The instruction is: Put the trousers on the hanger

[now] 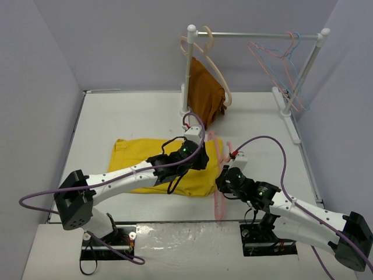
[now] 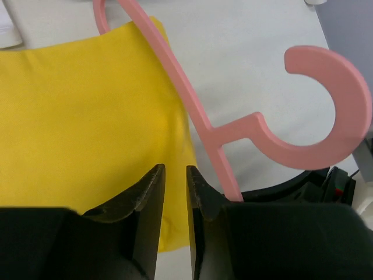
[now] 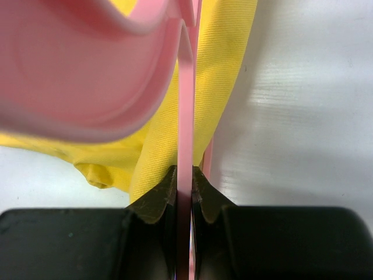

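Hanger [image 3: 185,105] gripped by right pincer [image 3: 185,178], perhaps touching trousers [image 3: 221,70]

Bright, even, diffuse light fills all three views, and shadows are faint. Glare streaks the glossy strip [image 1: 192,239] at the overhead's lower centre. In the right wrist view's upper left, the hanger [image 3: 87,70] is blurred.

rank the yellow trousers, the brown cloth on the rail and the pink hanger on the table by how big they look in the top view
1. yellow trousers, the broadest patch even partly covered.
2. brown cloth.
3. pink hanger: about as long as the cloth or longer, but thin, so least area.
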